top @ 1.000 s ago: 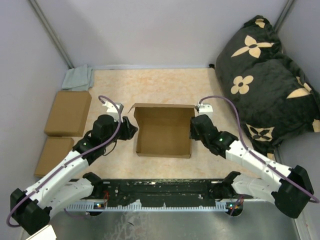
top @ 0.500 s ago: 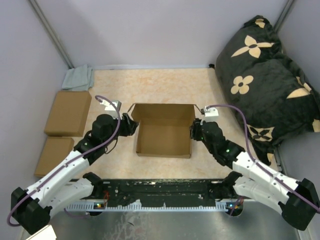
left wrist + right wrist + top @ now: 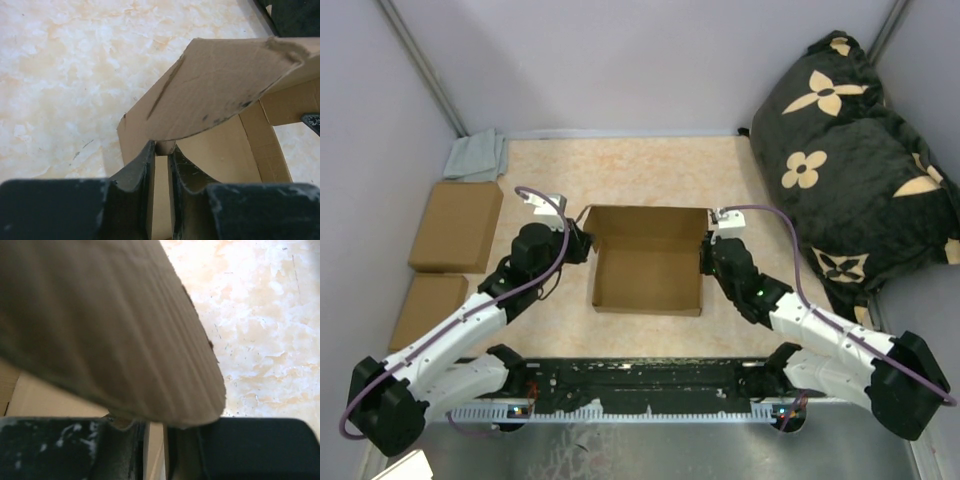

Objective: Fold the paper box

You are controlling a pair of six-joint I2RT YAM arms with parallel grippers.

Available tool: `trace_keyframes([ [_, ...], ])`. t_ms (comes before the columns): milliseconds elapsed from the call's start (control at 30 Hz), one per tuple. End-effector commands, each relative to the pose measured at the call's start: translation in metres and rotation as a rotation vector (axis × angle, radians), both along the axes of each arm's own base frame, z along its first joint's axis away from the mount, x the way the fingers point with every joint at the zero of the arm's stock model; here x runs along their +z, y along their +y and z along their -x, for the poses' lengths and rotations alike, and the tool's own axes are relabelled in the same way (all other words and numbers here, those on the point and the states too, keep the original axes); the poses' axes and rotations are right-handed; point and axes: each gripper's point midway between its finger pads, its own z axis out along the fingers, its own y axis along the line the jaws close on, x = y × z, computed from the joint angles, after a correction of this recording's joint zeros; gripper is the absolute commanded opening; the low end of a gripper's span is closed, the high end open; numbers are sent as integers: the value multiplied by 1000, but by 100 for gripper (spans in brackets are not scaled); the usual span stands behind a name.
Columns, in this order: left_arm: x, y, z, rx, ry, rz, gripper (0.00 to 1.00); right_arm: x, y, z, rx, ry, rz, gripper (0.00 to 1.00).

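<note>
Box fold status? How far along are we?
Done: the plain brown die-cut cardboard box stands as an open tray with walls up. In hand: the left gripper and right gripper each pinch a side wall beneath a rounded flap. Remaining: flaps not tucked in, top open.

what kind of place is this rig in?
Probably a lab test booth: plain grey partition walls, the left arm and right arm bolted at a marble-pattern table, a floral cushion dumped alongside.

Paper box (image 3: 648,262) sits mid surface (image 3: 650,170); left tool (image 3: 586,246) on its left wall, right tool (image 3: 704,258) on its right wall. Far flat box (image 3: 457,226) and near flat box (image 3: 428,310) lie left. Cloth (image 3: 477,156) behind them; pillow (image 3: 850,150) right.
</note>
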Motion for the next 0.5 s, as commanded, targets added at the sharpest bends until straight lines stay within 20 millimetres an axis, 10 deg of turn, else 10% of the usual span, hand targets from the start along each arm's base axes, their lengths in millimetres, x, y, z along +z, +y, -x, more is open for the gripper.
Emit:
trace_keyframes([
  [0,18,-15,-1,-51,-46,69,18,23,11,-10,-17,-60,-88,11],
  [467,2,-20,-2,-72,-44,58,13,36,13,-30,-62,-136,-68,8],
])
